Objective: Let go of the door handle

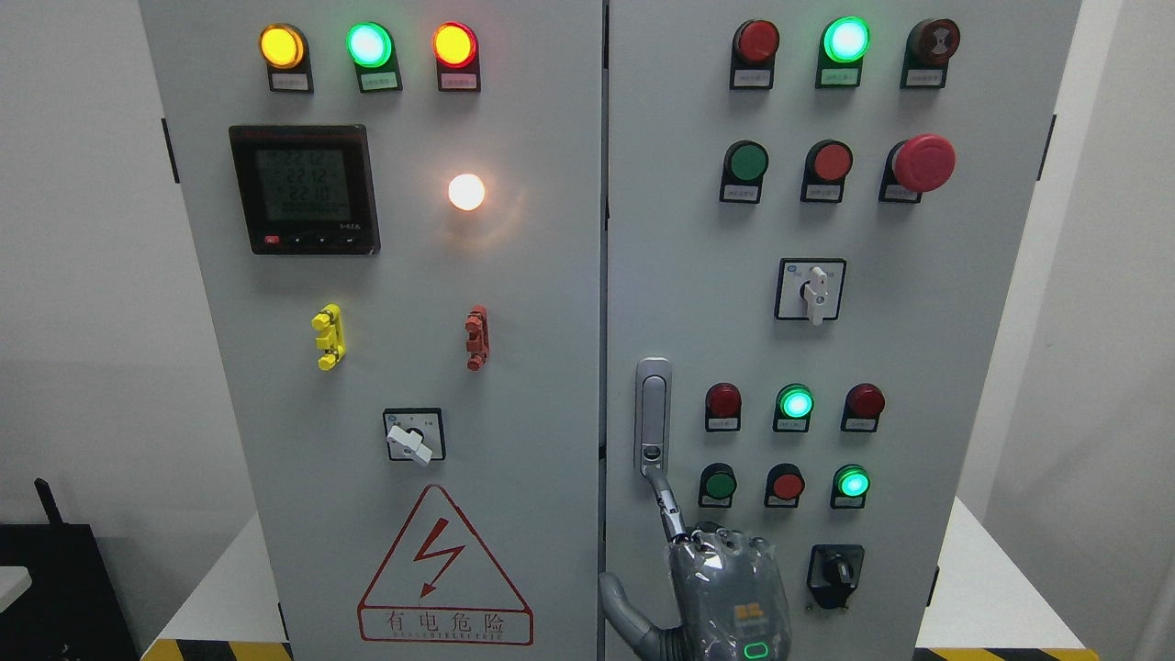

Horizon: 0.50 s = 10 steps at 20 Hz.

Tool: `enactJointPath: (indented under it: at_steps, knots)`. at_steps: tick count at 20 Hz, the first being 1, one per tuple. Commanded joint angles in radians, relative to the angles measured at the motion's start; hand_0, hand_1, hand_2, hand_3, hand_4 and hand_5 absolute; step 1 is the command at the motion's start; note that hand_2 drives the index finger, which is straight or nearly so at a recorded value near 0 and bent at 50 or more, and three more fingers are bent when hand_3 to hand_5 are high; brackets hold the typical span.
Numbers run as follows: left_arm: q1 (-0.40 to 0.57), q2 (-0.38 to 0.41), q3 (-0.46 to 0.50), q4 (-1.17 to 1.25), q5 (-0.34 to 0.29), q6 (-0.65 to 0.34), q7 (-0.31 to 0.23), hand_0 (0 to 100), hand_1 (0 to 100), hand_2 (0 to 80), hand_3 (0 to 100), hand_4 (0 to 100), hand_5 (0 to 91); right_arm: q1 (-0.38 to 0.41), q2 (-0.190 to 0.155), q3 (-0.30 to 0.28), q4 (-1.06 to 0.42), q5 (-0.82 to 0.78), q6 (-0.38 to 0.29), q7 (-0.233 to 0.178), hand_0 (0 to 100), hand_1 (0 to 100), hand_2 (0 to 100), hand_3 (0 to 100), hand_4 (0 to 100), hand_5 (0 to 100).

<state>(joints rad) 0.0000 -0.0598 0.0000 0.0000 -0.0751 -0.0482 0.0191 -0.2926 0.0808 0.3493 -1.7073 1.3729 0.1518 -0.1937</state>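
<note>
The right hand (725, 588) is running off the bottom edge, so its wrist and arm are not showing, and its back is covering the stretch of cabinet door (918, 367) behind it. Above and to its right, the small labels (795, 424) under the lamps are coming out too tiny to read. Far up to its left, the meter display (303, 188) is showing blurred digits. Well off to its left, a black object (55, 588) is being cropped by the edge.

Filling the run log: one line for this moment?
right hand | index fingertip at door handle base | no grasp | left hand unseen
</note>
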Motion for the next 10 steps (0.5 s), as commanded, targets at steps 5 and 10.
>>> enactJointPath:
  at_steps: [5,10]
  knots:
    - [-0.003,0.0,0.002,0.009,0.0,-0.001,0.001,12,39,0.0,0,0,0.0,-0.011,0.0,-0.003,0.026,0.0,0.002,0.0,27,25,0,97,90,100]
    - [-0.003,0.0,0.002,0.009,0.0,-0.001,0.001,12,39,0.0,0,0,0.0,-0.013,0.0,-0.003,0.026,0.0,0.002,0.0,27,25,0,97,90,100]
